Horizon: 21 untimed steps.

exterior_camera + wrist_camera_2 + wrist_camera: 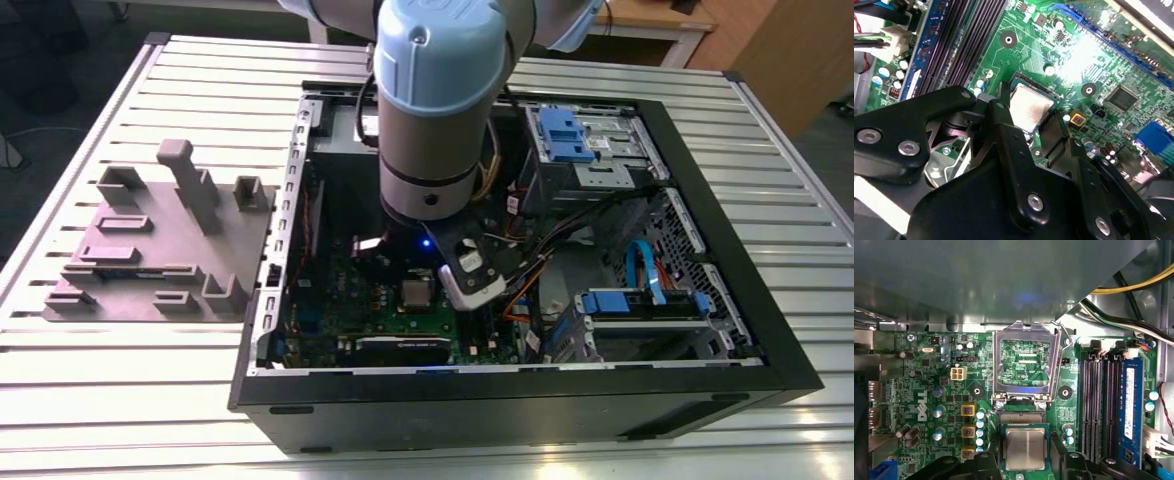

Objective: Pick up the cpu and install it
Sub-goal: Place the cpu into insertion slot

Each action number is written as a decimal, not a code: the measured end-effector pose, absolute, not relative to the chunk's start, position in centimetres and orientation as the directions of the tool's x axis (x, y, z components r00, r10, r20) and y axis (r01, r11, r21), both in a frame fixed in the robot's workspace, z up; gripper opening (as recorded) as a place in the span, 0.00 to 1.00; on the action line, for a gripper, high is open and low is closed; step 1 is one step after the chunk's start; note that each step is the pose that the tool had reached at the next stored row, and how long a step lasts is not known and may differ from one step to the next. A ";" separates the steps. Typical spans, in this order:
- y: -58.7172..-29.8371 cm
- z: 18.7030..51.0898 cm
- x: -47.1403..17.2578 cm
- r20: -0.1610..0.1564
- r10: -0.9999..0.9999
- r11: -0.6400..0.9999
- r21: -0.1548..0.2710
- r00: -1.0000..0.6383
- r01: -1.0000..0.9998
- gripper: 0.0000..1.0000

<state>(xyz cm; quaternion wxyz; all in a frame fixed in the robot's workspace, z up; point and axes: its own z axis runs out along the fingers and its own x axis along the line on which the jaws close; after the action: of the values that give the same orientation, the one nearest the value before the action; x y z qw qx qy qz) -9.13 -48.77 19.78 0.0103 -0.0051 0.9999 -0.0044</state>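
The cpu (1025, 447) is a small flat square with a shiny silver top and a thin green rim. It sits between my black fingers (1002, 116), just over the socket. My gripper (1030, 119) is shut on its two opposite sides. A strip of socket contacts (1019, 417) shows beside the chip. The silver socket frame (1026, 342) stands hinged open past it. In the exterior view the arm (430, 110) reaches down into the open computer case, and the cpu (418, 292) shows over the green motherboard (387, 320).
Memory slots and a blue memory stick (1130, 405) lie beside the socket. Cables (1134, 315) hang near the case wall. Metal drive cages (577, 135) with blue latches stand in the case's right part in the exterior view. A grey fixture block (154, 240) stands on the slatted table at the exterior view's left.
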 end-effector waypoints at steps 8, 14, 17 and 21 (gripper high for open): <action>-48.8 19.7 -9.2 -0.021 -0.010 1.000 -0.008 -1.000 -0.010 0.47; -48.8 19.5 -9.4 -0.021 -0.010 1.000 -0.006 -1.000 -0.010 0.47; -48.8 19.2 -9.4 -0.021 -0.010 1.000 -0.003 -1.000 -0.010 0.47; -48.8 18.9 -9.4 -0.021 -0.010 1.000 -0.001 -1.000 -0.010 0.47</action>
<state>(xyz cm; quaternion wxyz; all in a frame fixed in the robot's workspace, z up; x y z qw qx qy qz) -9.40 -48.77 18.89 0.0104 -0.0051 0.9999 -0.0004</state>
